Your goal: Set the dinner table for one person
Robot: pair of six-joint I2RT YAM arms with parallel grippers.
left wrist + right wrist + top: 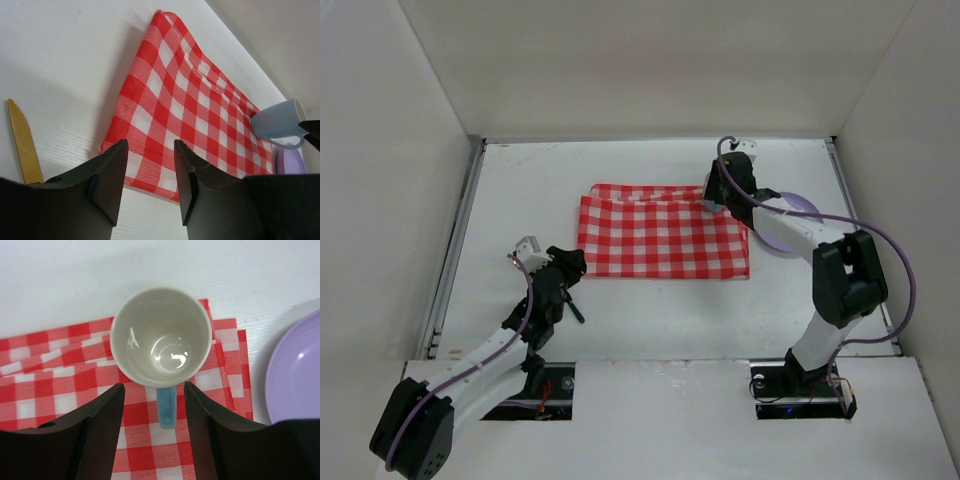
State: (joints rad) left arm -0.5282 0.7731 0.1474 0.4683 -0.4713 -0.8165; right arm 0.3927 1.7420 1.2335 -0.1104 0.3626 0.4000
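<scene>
A red-and-white checkered cloth [660, 235] lies folded on the white dinner table [520, 200]. A light blue mug [161, 337] with a white inside stands upright on the cloth's far right corner. Its handle [166, 407] points toward my right gripper [154, 385], which is open with one finger on each side of the handle, not touching it. A purple plate [790, 225] sits on the table just right of the cloth. My left gripper [150, 145] is open and empty, low over the table by the cloth's near left corner. A gold serrated knife [22, 145] lies to its left.
Grey metal rails [455, 240] run along the table's left and right sides, with white walls around it. The right arm [845, 275] reaches over the plate. The mug [277, 120] and the plate [290, 161] also show in the left wrist view.
</scene>
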